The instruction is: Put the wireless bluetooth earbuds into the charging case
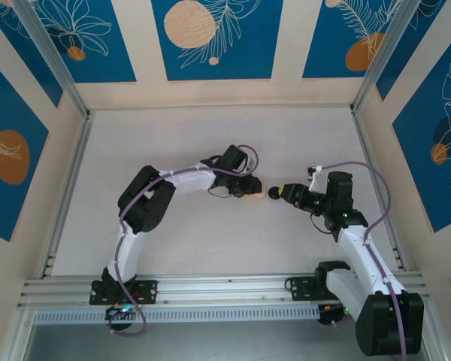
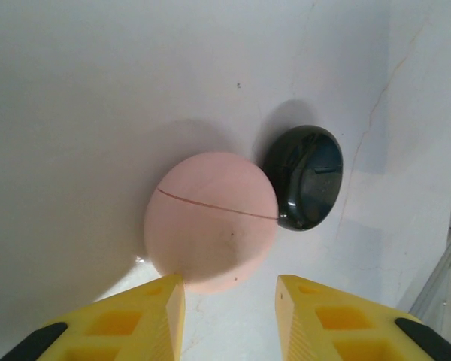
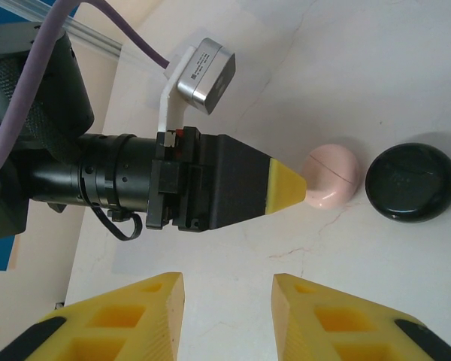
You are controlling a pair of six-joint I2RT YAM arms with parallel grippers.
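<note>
We are counting two round charging cases, one pink case (image 2: 210, 222) and one black case (image 2: 304, 188), lying just beside each other near the middle of the white table (image 1: 210, 143), with two arms reaching in toward them from either side. Both cases are sitting shut, the pink one showing a thin seam across its shell, so anything inside is being hidden from us. We cannot tell whether the two shells are touching: the left wrist view is showing them overlapping, the right wrist view a sliver of table between. From above, the left gripper (image 1: 246, 189) is covering the pink case. Its yellow fingers (image 2: 146, 316) are standing spread, tips at the case's near edge, pinching nothing. The right gripper (image 3: 229, 316) is hovering near the black case, fingers likewise apart with nothing between them. Open table is lying wide on the far side and to the left; a rail (image 1: 225, 284) is running along the near edge
</note>
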